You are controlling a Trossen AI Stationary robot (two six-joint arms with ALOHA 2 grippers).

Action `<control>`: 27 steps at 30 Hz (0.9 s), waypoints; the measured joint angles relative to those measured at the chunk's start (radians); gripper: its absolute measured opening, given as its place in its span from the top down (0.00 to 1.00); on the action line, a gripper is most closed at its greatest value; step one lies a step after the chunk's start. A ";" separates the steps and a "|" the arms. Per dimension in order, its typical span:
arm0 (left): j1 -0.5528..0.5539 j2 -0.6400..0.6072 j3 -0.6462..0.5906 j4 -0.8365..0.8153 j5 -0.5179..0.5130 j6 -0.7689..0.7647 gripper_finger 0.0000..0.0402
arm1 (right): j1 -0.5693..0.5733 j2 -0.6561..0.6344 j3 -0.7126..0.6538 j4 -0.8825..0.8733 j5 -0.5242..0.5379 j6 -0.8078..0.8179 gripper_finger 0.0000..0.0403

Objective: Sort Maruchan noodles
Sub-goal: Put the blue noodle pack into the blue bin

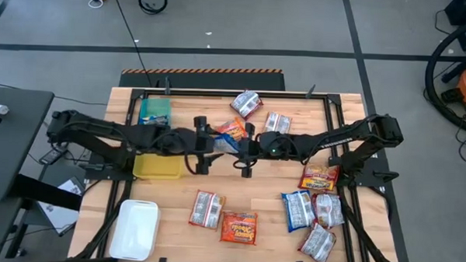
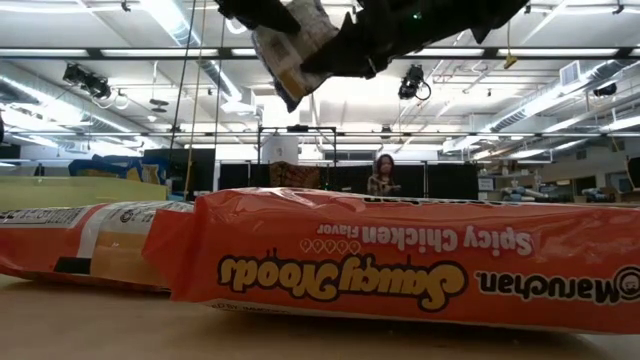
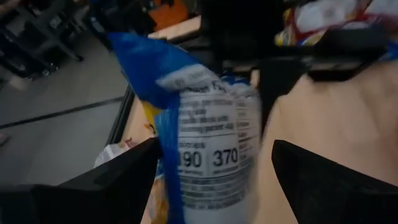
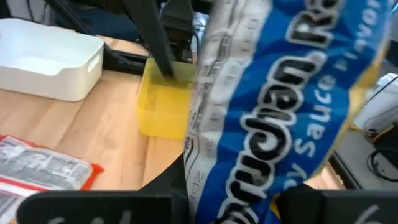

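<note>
Blue Maruchan packet (image 4: pixel 280 118) mid-air above counter (image 1: pixel 254 206) centre, pinched in right pincer (image 1: pixel 246 149); left pincer (image 1: pixel 203 149) spread wide, released. Light, crinkly, floppy, likely slippery: grip edge seam. Yellow bin (image 1: pixel 157 166) near.

Both dark arms reach inward over the middle of the tabletop (image 1: pixel 253 209), raised above it, wrists nearly level, and meet almost tip to tip. The left hand (image 1: pixel 211 143) stands with its fingers (image 3: pixel 112 186) spread wide. The right hand (image 1: pixel 242 147) faces it, its fingers pinched on a blue-and-white noodle packet (image 4: pixel 292 124).
</note>
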 joint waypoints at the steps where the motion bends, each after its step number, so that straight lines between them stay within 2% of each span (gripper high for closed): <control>1: 0.005 0.005 0.016 -0.023 0.000 0.001 0.21 | 0.000 -0.001 0.002 -0.009 0.000 0.003 0.81; 9: 0.013 0.025 0.154 -0.243 0.009 -0.063 0.21 | 0.020 -0.001 0.003 -0.039 0.009 -0.032 0.81; 17: 0.059 0.036 0.153 -0.274 0.121 -0.120 0.21 | 0.042 -0.001 0.002 0.005 0.001 -0.119 0.83; 22: 0.078 0.086 0.153 -0.205 0.274 -0.082 0.21 | 0.046 -0.001 0.002 0.050 0.013 -0.122 0.83; 27: 0.084 0.125 0.152 -0.185 0.299 -0.055 0.31 | 0.045 -0.001 0.002 0.040 0.020 -0.117 0.83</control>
